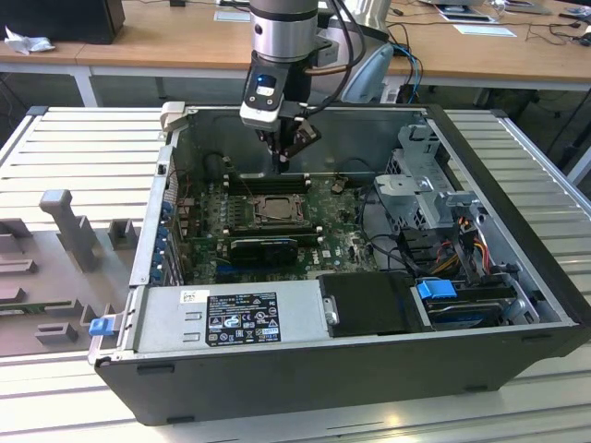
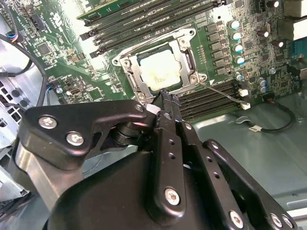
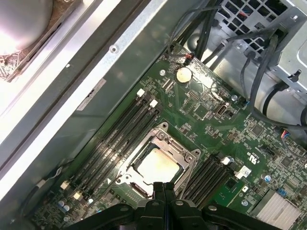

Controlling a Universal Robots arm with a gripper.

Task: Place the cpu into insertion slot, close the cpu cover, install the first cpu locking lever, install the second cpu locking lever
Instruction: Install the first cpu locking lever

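Pincer [image 1: 283, 161] inside open computer case [image 1: 369, 374], fingertips [image 2: 165, 98] pressed together, gripping nothing, poised over slot [image 1: 257, 211] edge, cpu [image 2: 160, 72] seated in slot, cover [image 2: 130, 76] flat around it.

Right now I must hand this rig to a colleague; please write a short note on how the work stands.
Gripper: shut, tips at the edge of the insertion slot.
Cpu: seated in the slot.
Cpu cover: down over the cpu.
Done: placing the cpu, closing the cover.
Left: the levers. One locking lever juts out over the memory slots and looks unlatched.
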